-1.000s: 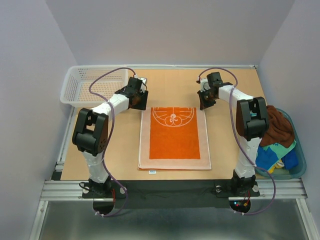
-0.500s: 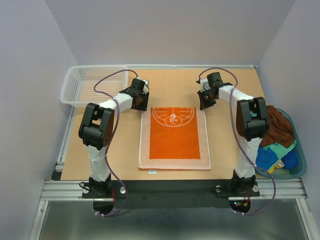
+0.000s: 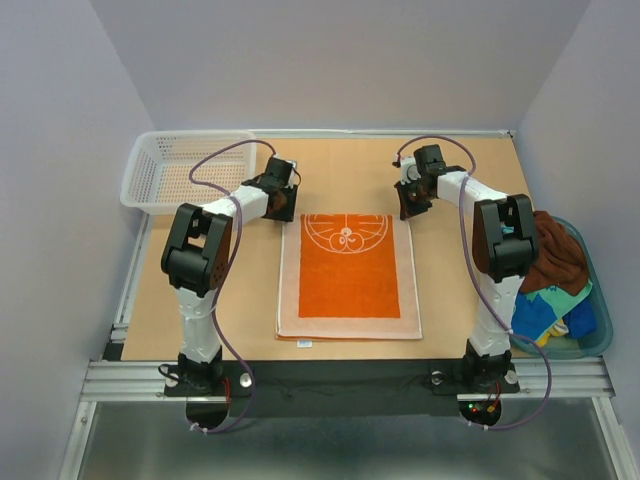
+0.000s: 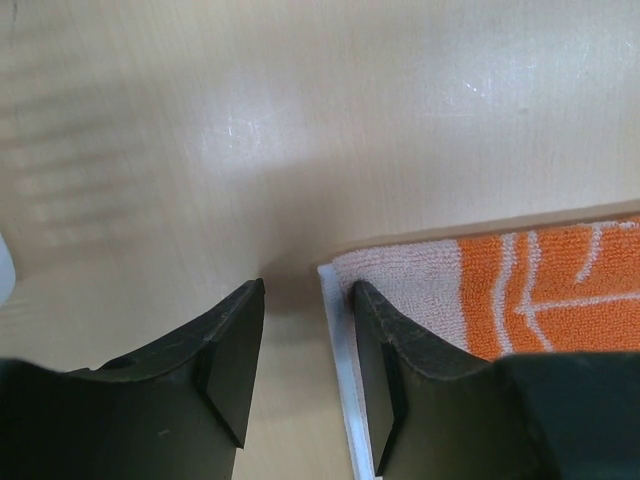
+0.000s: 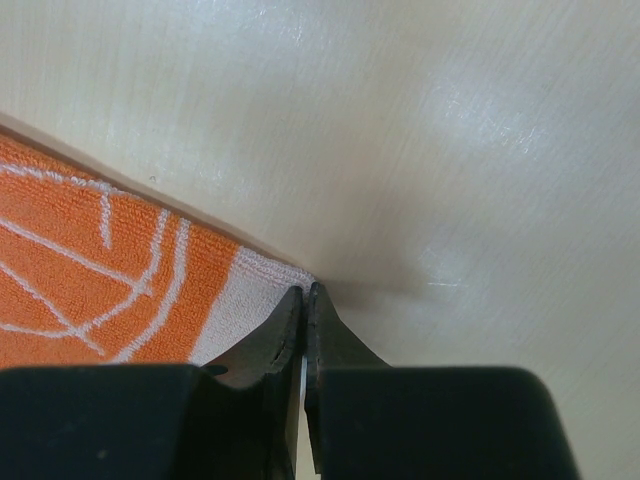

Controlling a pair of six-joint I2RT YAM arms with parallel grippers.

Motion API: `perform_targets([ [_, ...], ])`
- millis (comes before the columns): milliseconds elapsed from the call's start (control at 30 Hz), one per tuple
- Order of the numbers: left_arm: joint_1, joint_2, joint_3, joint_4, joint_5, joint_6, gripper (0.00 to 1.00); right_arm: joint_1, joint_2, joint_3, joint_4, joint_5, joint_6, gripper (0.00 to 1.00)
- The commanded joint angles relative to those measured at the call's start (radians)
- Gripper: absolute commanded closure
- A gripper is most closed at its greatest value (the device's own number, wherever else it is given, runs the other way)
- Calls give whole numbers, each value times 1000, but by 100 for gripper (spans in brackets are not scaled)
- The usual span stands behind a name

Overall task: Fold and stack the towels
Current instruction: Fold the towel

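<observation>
Orange towel flat on counter, corner-grasp step. Right gripper: jaws pinching its far-right corner. Left gripper: jaws parted at far-left corner; must close next before folding.

The orange towel runs off both wrist views; its corner is lost between the right fingers. The right arm covers part of the tub.

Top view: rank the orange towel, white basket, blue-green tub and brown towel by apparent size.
Largest: orange towel.
Then white basket and blue-green tub, too close to rank; the right arm hides part of the tub.
Smallest: brown towel, bunched.
</observation>
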State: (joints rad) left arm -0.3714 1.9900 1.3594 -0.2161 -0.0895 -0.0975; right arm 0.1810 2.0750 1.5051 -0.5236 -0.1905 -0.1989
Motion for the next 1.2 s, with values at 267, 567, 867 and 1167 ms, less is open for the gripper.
perform_targets([
  [267,6,-131,116,-37,60,56,46,2,25,-52,-39,63,-31,97],
  [567,3,-53,158,-107,125,139,50,2,14,-52,-39,71,-30,97],
  [867,2,13,179,-129,155,168,51,2,17,-52,-38,69,-28,97],
  [1167,0,65,188,-94,100,147,51,2,19,-59,-36,66,-31,97],
])
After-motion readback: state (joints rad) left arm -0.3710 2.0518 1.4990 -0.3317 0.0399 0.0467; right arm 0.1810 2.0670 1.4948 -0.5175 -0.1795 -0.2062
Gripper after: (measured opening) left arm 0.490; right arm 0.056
